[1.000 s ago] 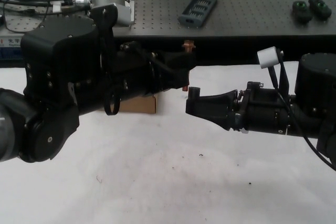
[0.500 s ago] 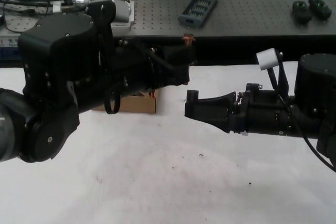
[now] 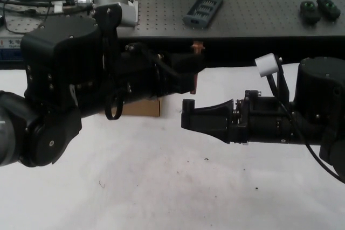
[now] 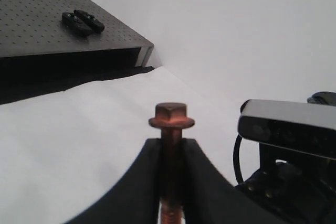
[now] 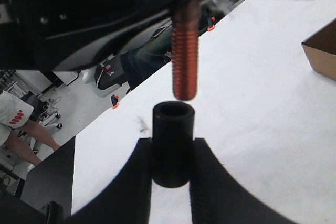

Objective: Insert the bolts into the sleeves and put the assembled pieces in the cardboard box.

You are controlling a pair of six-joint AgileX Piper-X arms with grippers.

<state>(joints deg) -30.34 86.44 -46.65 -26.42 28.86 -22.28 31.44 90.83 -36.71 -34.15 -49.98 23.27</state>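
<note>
- Alignment explains the whole pose: the left gripper carries a copper-coloured threaded metal bolt with a hexagonal flanged head upright, head up and thread down, so the shank can drop straight in.
- Its jaws are nearly closed, pinching the bolt's shank just under the flange.
- Below it, the right gripper holds a short black cylindrical sleeve upright with its open bore facing up. Its jaws are parted only by the sleeve's width and clamp its sides.
- The bolt's tip hangs just above the bore mouth, apart from it and close to in line, so insertion looks ready but not begun.
- Both pieces are held in the air over the white-covered bench, leaving the arms free to adjust.
- The brown cardboard box sits toward the bench's far edge, partly hidden behind the left arm, near enough for the later drop.
- Compared with a second ago, the right gripper has slid toward the left arm and a little lower, bringing the sleeve under the bolt. The bolt rose slightly, then settled back, a touch nearer the right arm.
</note>
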